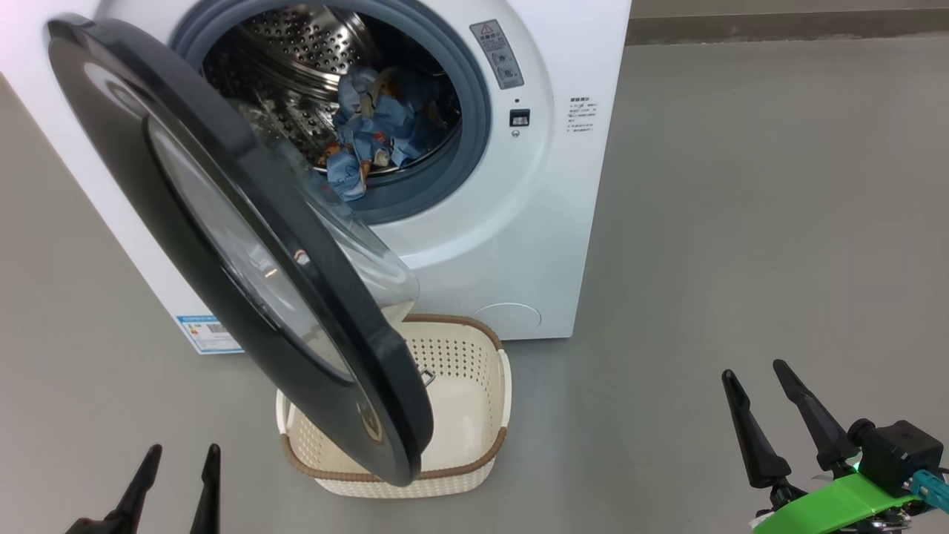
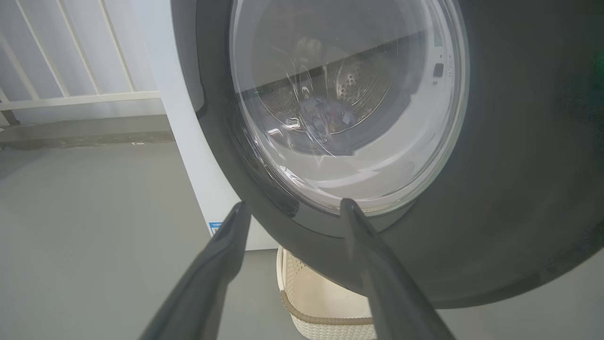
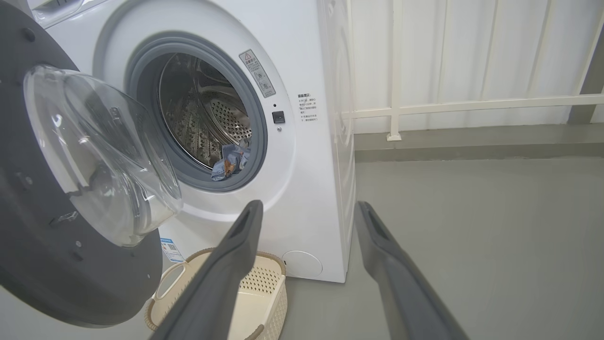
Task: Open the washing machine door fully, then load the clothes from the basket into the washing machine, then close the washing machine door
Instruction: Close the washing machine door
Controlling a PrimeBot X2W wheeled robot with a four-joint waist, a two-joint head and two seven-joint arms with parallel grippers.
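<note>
Two grippers: left gripper [image 1: 183, 450] low at the left of the head view, right gripper [image 1: 755, 369] low at the right, both above the grey floor [image 1: 741, 222].
Left fingers: spread wide, pinching nothing. In the left wrist view they point at the door's lower rim, and in the head view they stand apart from it.
Right fingers: spread wide, pinching nothing, well apart from machine and basket.
Machine: big white front-loading washing machine [image 1: 519, 245] with a perforated steel drum [image 1: 296, 59], a grey-blue rubber seal [image 1: 474, 111] and a blue label [image 1: 207, 334] at its lower left corner.
Door: large round washing machine door [image 1: 237, 245] with a glossy black rim and clear bulging glass, hinged on the left and swung out from the front. Its glass bulge faces the drum.
Clothes: light blue clothes [image 1: 374, 126] printed with orange-brown figures, bundled in the drum, with one fold lying over the seal's lower lip.
Basket: small cream-white perforated plastic basket [image 1: 452, 356] with a woven brown rim, upright on the floor just before the machine, under the door's lower edge.
</note>
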